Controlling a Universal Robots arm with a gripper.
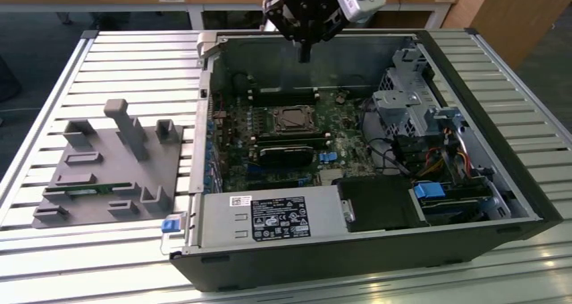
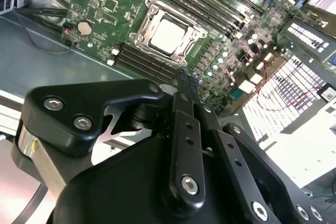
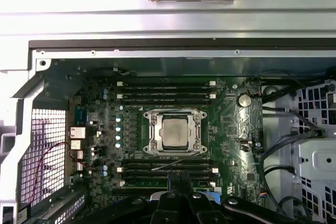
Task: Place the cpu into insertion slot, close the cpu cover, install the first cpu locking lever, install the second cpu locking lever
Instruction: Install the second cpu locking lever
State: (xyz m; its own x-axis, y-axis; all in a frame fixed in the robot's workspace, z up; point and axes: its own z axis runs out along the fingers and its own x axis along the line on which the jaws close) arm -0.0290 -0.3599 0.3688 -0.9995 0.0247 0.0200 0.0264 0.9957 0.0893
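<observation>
One gripper (image 1: 305, 52) is hanging above the motherboard in one open computer case (image 1: 465, 69), its two fingers pressed together and pinching nothing, their tips (image 2: 187, 81) meeting in the second wrist view. Below and ahead of the fingertips, one cpu (image 3: 175, 132), a dull silver-grey square, is sitting in the single insertion slot (image 3: 152, 139) on the green motherboard (image 3: 231, 129). One cpu cover (image 3: 197, 124), a thin silver frame, is lying closed around it, with the chip showing through its window in both wrist views.
</observation>
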